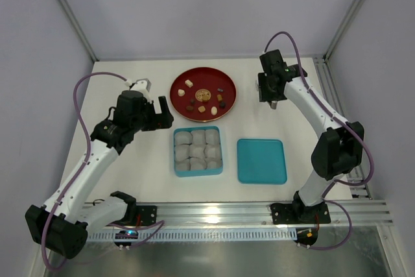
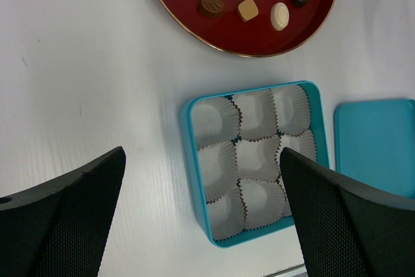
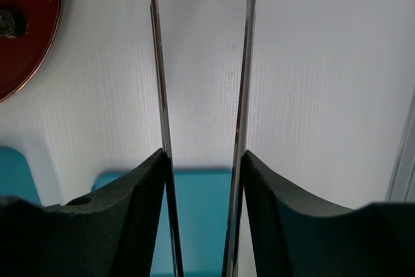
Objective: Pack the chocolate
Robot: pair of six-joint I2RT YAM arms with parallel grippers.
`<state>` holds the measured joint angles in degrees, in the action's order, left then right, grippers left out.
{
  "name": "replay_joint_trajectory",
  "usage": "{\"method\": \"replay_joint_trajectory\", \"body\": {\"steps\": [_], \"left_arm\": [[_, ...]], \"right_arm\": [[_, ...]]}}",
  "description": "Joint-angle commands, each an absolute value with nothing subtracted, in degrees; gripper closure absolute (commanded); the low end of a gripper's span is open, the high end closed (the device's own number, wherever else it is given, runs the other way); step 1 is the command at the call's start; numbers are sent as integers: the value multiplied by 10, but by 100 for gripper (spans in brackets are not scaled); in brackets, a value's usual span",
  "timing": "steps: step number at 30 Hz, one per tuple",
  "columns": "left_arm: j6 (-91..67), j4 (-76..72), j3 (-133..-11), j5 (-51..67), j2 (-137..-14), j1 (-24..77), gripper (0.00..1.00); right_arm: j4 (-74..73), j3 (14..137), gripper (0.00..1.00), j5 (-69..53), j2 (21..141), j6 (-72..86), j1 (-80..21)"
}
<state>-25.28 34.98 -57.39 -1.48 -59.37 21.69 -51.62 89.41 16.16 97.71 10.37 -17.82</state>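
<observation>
Several chocolate pieces [image 1: 203,94], cream, tan and dark brown, lie on a round red plate [image 1: 216,78] at the back middle; the left wrist view shows them too [image 2: 248,10]. A teal box [image 1: 175,154] of white paper cups sits in front of the plate. My left gripper [image 1: 165,113] hangs open to the left of the plate, above the box's left wall [image 2: 192,173], with nothing between its fingers. My right gripper [image 1: 272,95] stands right of the plate, shut on metal tweezers [image 3: 159,63] whose two blades stand apart.
The teal lid [image 1: 262,161] lies flat to the right of the box and shows between the tweezer blades [image 3: 201,218]. An aluminium rail [image 1: 259,211] runs along the near edge, and frame posts stand at the back corners.
</observation>
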Motion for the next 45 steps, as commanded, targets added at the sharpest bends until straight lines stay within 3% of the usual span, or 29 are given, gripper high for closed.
{"method": "replay_joint_trajectory", "body": {"steps": [1, 18, 28, 45], "left_arm": [[-254, 332, -576, -15, -589, 214, 0], [-254, 332, -576, -17, -588, 211, 0], [-254, 333, -574, -19, -587, 211, 0], [-255, 335, -574, -16, -587, 208, 0]], "right_arm": [[-530, 927, 49, 171, 937, 111, -193], [-576, 1011, 53, 171, 936, 139, -307], [-585, 1081, 55, 176, 1015, 154, -389], [-580, 1135, 59, 158, 1128, 171, -431]]}}
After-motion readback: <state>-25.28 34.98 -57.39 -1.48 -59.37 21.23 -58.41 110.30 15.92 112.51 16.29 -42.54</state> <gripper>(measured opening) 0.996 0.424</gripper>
